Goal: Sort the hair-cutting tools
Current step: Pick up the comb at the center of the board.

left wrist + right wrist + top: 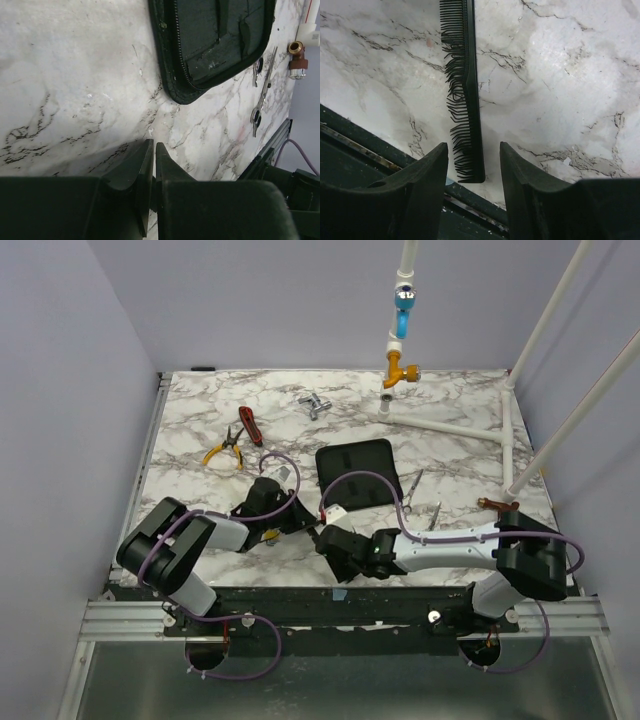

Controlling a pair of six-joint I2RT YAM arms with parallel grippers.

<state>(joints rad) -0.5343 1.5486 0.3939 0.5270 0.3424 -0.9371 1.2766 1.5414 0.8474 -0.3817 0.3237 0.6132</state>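
Marble tabletop [200, 420]: 1 zip case [355, 475], open flat. 2 scissors [262, 100] just right of case. 1 comb [465, 90] at near edge, between parted right tool [472, 150] fingers, ungripped. Left tool [154, 160] closed, empty.

marble table [190, 410] | black case [358, 472] | scissors [264, 89] | comb [471, 90] | pliers [224, 448] | red-handled tool [249, 425] | silver fitting [314, 406], perhaps

Black comb [465, 90] (teeth bent) lies between parted right gripper [474, 165] fingers
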